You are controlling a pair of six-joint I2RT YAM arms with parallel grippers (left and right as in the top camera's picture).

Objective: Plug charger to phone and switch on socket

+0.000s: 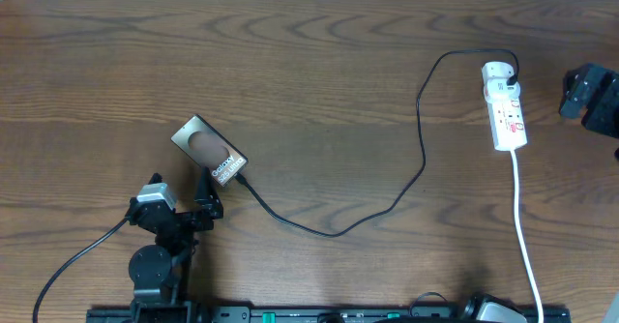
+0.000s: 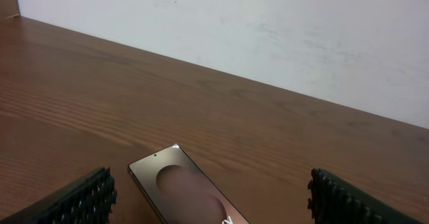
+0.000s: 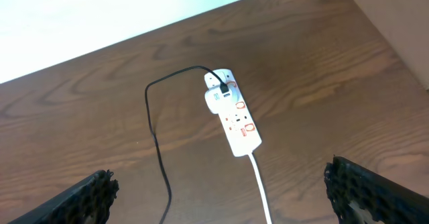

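Two robot arms work over a dark wooden table [image 1: 290,52].

Overhead view: the phone [image 1: 209,150] lies at an angle in the lower left, well clear of every table edge. The left gripper [image 1: 207,203] sits just below it, jaws apart, holding nothing. The black charger cable [image 1: 334,233] meets the phone's lower right end, sags toward bottom centre, then climbs to the white power strip [image 1: 507,105] at upper right. Whether its tip is seated in the phone cannot be told. The strip's white cord [image 1: 527,246] runs down to the bottom edge. The right gripper [image 1: 588,96] is at the right edge, near the strip but apart from it. Wide bare wood lies between phone and strip.

Left wrist view: the phone's top end lies between widely spread fingers [image 2: 80,200], touching neither. A white wall [image 2: 268,29] rises behind the table's far edge.

Right wrist view: fingers [image 3: 362,190] stand wide apart and empty. The power strip lies centred ahead on bare wood.
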